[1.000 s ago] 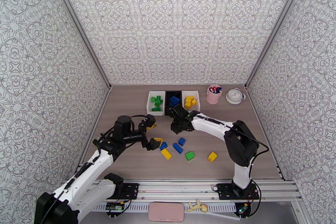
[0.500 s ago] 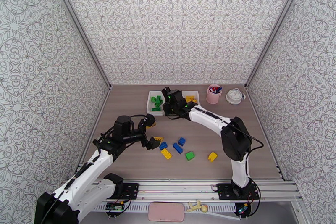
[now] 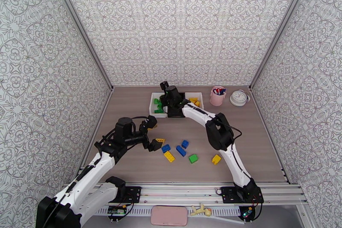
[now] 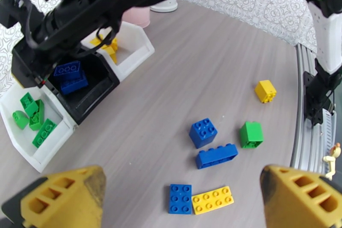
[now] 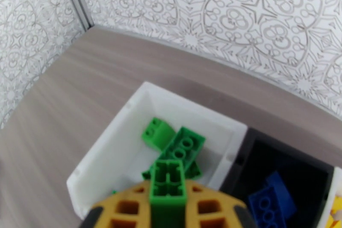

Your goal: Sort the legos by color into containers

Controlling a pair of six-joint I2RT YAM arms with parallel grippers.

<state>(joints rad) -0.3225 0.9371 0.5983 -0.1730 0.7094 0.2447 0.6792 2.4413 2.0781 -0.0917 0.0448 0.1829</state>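
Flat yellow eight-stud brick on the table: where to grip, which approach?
The yellow brick lies flat, studs up, and a blue square brick butts against one short end, so an end-to-end grip looks blocked. Both long sides look free: come straight down and pinch them near the middle.

3 bins [image 3: 153, 105] in row at back | 6 loose legos [image 3: 181, 151] before them | cup [image 3: 217, 96], clock [image 3: 239, 97] right
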